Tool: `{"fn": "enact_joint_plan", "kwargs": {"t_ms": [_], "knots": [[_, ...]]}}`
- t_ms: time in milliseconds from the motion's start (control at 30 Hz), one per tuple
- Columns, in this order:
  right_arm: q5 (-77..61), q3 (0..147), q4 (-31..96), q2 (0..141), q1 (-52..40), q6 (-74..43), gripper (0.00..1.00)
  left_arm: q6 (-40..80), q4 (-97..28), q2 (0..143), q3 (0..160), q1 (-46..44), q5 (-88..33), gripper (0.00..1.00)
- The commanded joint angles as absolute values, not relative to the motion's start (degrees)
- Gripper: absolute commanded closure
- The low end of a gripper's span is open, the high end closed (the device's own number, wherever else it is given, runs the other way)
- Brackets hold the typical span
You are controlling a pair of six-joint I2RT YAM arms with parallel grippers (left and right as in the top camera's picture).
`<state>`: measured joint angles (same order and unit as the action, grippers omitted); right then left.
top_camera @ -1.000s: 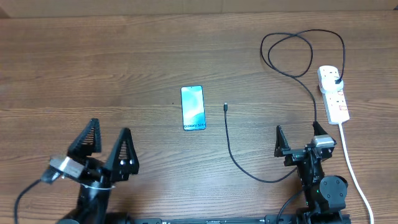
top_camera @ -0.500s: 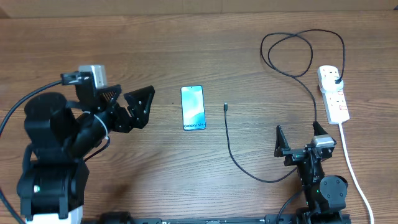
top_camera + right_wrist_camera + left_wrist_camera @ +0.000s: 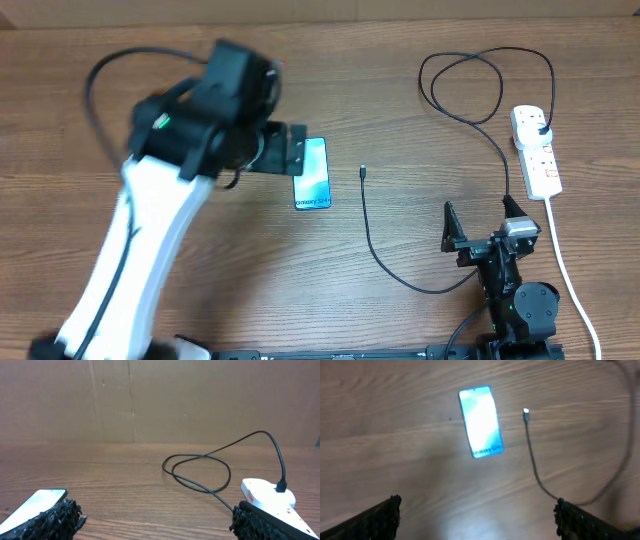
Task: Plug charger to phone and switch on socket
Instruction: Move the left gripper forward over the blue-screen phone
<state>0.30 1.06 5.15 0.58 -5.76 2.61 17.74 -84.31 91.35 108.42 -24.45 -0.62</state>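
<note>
The phone lies flat mid-table, screen lit, also in the left wrist view and at the left edge of the right wrist view. The charger's black cable runs from its tiny tip, just right of the phone, through a loop to a black plug in the white socket. My left gripper hovers open above the table, just left of the phone, holding nothing. My right gripper rests open near the front edge, left of the socket.
The socket's thick white cord trails down the right side toward the front edge. A brown cardboard wall stands behind the wooden table. My left arm stretches across the left half of the table.
My left arm has swung up from the front left and reached right, its gripper now over the table beside the phone. The right arm, phone and cable have not moved.
</note>
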Motion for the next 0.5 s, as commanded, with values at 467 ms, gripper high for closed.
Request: {"fn": "enact_joint_plan", "kwargs": {"t_ms": [467], "knots": [[0.4,0.4,4.8,0.2,-5.8,2.9,0.0,39.9,-84.9,114.9,115.9,-27.4,-0.9,0.0]]}}
